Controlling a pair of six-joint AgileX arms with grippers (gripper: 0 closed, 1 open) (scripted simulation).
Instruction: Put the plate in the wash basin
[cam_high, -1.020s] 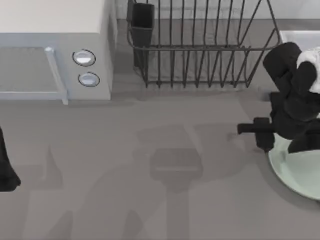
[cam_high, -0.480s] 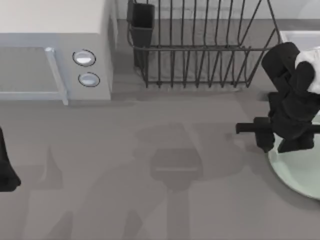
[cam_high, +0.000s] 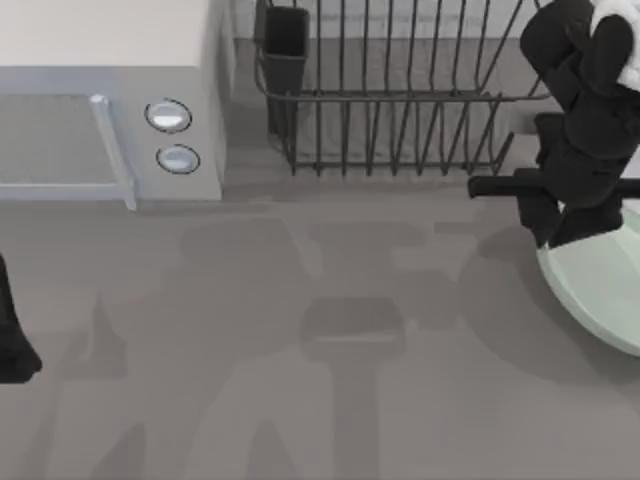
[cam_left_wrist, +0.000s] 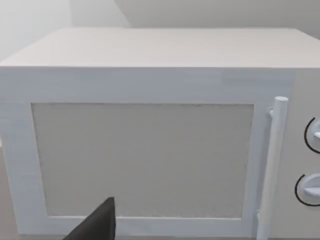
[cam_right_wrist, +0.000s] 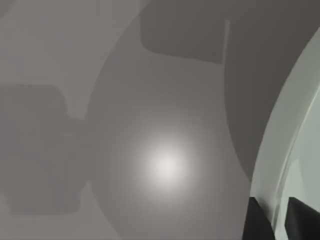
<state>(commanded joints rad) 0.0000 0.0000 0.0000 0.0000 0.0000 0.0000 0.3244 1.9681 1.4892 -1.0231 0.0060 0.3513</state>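
No readable text, labels, brands or numbers on any visible surface.

Kitchen: microwave (cam_high: 110, 95), dish rack (cam_high: 400, 90)

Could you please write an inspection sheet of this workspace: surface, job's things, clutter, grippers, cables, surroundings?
Surface: grey table, arm shadows on it.
Job's things: plate at the table's right edge, one rim clamped by the right gripper; the right wrist view shows dark fingertips either side of the rim. Basin: hidden behind the right arm.
Clutter: nothing seen.
Grippers: right shut on the plate, near the rack; left gripper parked at the left edge, facing the microwave.
Cables: nothing seen.
Surroundings: microwave at the far left, wire rack at the back.
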